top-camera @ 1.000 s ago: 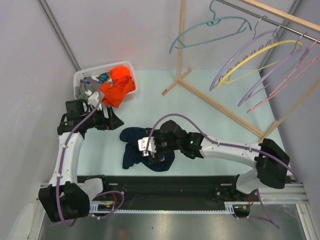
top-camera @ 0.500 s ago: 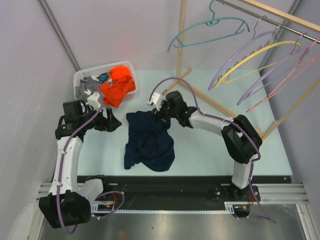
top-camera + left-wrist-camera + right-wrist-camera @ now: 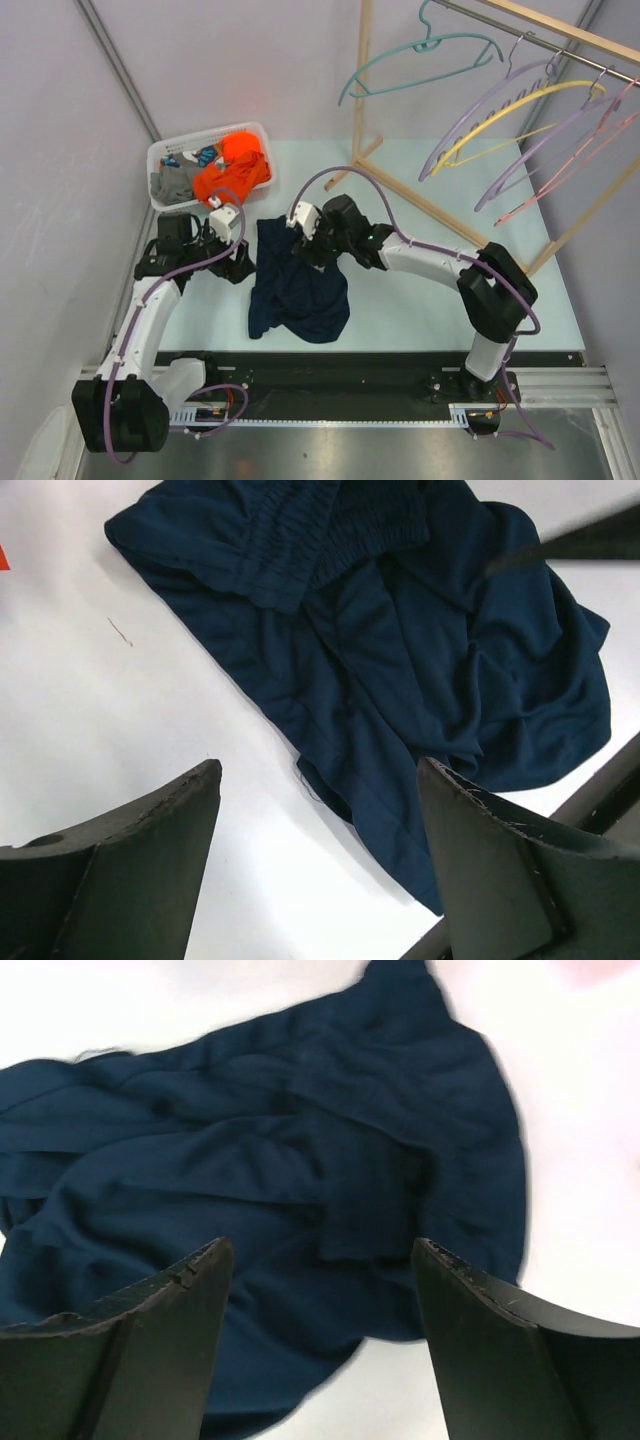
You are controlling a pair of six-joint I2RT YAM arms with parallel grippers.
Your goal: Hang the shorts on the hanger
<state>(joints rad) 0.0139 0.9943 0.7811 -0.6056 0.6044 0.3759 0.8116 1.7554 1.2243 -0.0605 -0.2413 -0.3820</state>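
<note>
Shorts [image 3: 298, 295] lie flat right under R gripper [image 3: 303, 243], long axis running toward arm bases. R's nearer; L gripper [image 3: 240, 262] just beside them. Both grippers' jaws wide, empty. Hanger [image 3: 420, 58] well apart, up-right of R.

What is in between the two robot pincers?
The dark blue shorts, lying on the table between the left pincer and the right pincer; the top view shows it.

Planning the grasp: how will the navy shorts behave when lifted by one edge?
The shorts lie crumpled in soft folds, so they will probably hang limp. The thin fabric looks light. The gathered elastic waistband seems thicker, likely the firmest place to pinch.
</note>
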